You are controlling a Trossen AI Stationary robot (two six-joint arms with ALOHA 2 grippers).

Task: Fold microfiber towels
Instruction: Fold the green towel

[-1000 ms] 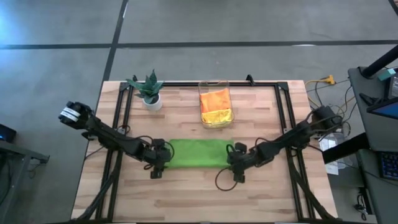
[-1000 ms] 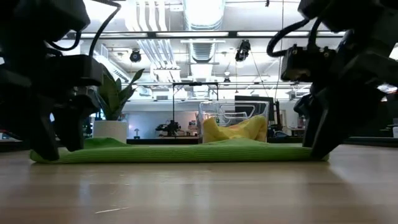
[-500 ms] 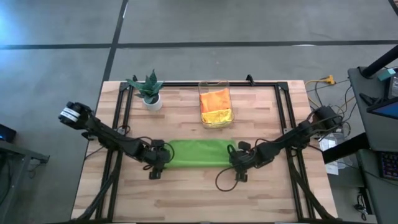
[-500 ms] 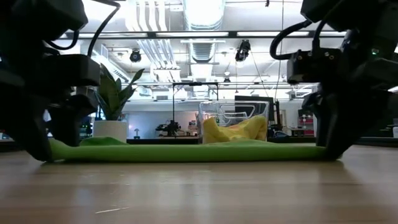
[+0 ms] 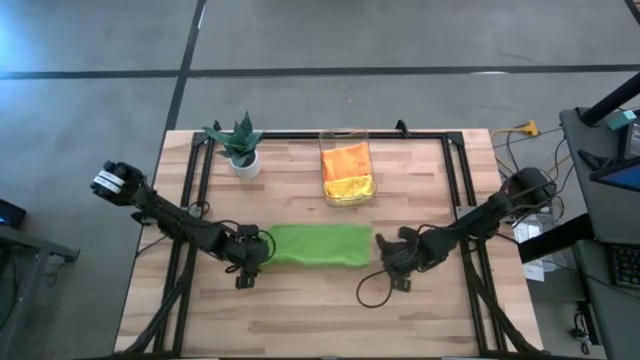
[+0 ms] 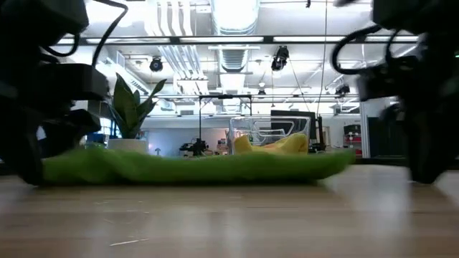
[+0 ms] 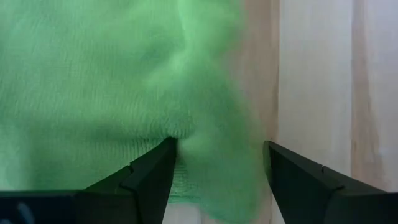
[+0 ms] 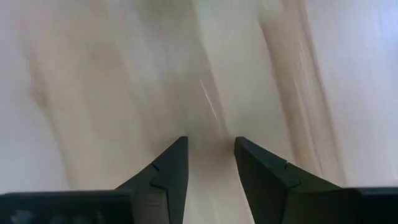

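A lime green microfiber towel (image 5: pixel 315 245) lies folded into a long strip across the middle of the table, resting flat on the wood. My left gripper (image 5: pixel 248 258) points down at its left end, open, and the towel's left edge (image 7: pixel 211 155) lies between its fingers. My right gripper (image 5: pixel 396 260) hangs open just past the towel's right end, above bare wood (image 8: pixel 210 93), nothing between its fingers. An orange towel (image 5: pixel 347 158) and a yellow towel (image 5: pixel 352 187) sit in a clear bin. My left gripper comes at the towel's left end from above, pointing steeply down, with its fingers spread. One fingertip (image 7: pixel 166 148) meets the cloth where a small pucker (image 7: pixel 181 132) shows. The other finger stands over the wood beside the towel's edge. The towel lies on the table.
The clear bin (image 5: pixel 347 140) stands at the far middle of the table. A small potted plant (image 5: pixel 241 148) is at the far left. A black frame (image 5: pixel 330 135) runs along the far edge and down both sides. Bare wood lies along the near edge.
My right gripper has left the towel's right end and gone toward the table's right edge, tipping steeper downward; it now stands clear of the cloth. The towel stays on the table.
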